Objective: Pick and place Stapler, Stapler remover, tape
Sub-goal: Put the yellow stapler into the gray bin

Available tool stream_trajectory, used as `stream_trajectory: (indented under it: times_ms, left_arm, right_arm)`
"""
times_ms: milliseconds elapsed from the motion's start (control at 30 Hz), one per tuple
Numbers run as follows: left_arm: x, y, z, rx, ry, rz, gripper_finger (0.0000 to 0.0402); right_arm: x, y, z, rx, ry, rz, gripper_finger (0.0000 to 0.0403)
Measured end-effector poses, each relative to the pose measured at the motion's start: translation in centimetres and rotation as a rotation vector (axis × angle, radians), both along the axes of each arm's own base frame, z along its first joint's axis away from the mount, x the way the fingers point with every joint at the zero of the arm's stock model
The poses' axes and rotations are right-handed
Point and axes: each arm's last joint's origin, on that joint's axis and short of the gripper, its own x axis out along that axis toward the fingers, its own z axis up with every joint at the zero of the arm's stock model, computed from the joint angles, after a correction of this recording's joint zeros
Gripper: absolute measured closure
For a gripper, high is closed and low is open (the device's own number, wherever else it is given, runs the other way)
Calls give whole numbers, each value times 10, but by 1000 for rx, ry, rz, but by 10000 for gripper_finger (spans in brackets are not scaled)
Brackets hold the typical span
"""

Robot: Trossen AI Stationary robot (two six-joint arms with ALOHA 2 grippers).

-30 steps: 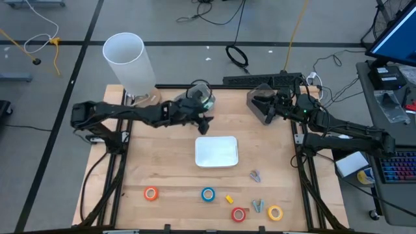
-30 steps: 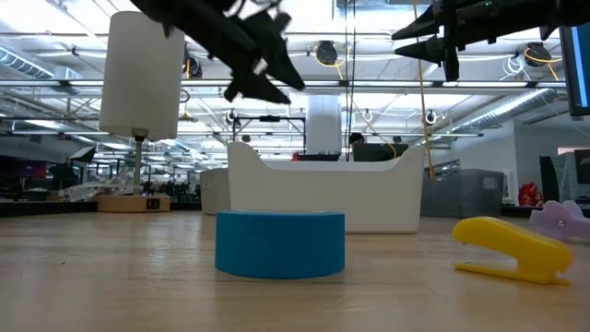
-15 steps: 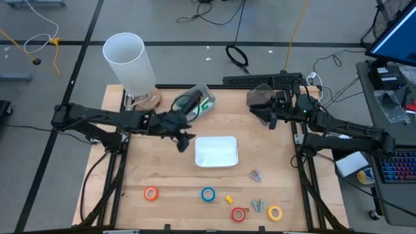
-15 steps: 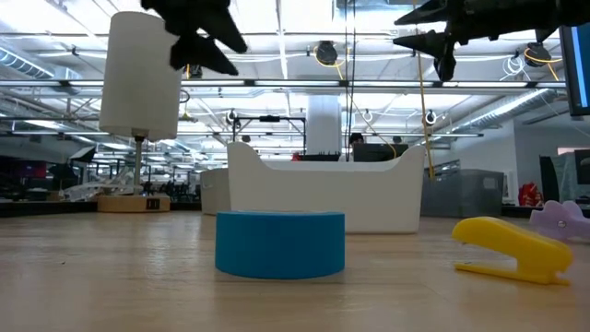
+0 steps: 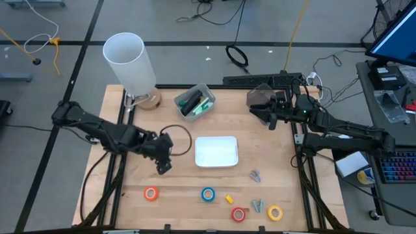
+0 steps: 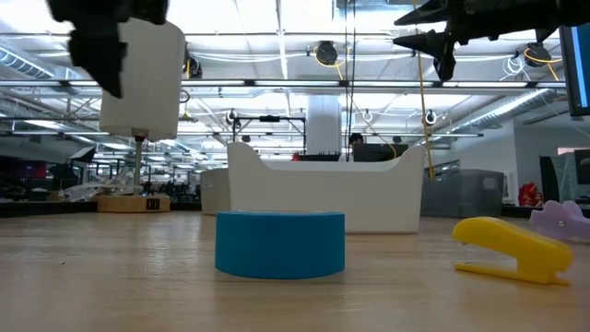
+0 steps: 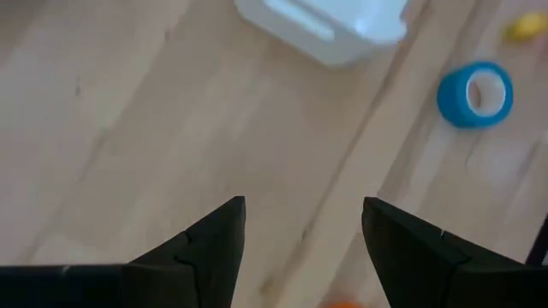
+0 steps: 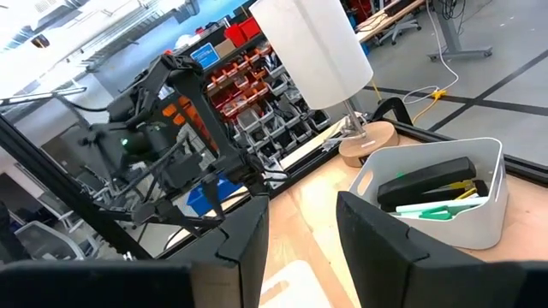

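Note:
Along the table's near edge lie four tape rolls: orange [image 5: 151,193], blue [image 5: 208,194] [image 6: 280,243] [image 7: 475,92], red [image 5: 238,214] and yellow [image 5: 275,212]. A black stapler [image 8: 425,181] lies in the pale bin [image 5: 195,103] at the far edge. A small lilac-grey piece [image 5: 255,175] rests right of the white tray [image 5: 216,151]. My left gripper [image 5: 162,166] [image 7: 304,248] hangs open above bare wood left of the tray, fingers pointing down, touching nothing. My right gripper [image 5: 263,112] [image 8: 301,231] hovers open over the far right corner.
A white lamp [image 5: 127,62] stands at the far left corner beside the bin. A small yellow stapler-shaped piece [image 6: 512,249] [image 5: 229,199] and a greenish piece [image 5: 258,206] lie among the rolls. Bare wood stretches between the tray and the tape row.
My left gripper has pulled away from above the bin at the far edge, swinging toward the near and left side, to the wood left of the tray. The bin it covered now shows in full.

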Motion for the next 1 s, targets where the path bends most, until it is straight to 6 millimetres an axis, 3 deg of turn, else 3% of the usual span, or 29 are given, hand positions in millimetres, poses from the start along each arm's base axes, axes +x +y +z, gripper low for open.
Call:
stream_trajectory:
  times_ms: [267, 500, 1000]
  left_arm:
    - [-27, -26, -14, 17, 153, -13, 167]
    - [-43, -44, -29, 0, 187, 12, 167]
    - [-46, -51, -29, 72, 102, 47, 167]
  right_arm:
    - [0, 0, 0, 4, -1, 0, 273]
    - [0, 0, 0, -21, 3, 0, 273]
    - [1, 4, 1, 38, -21, 28, 273]
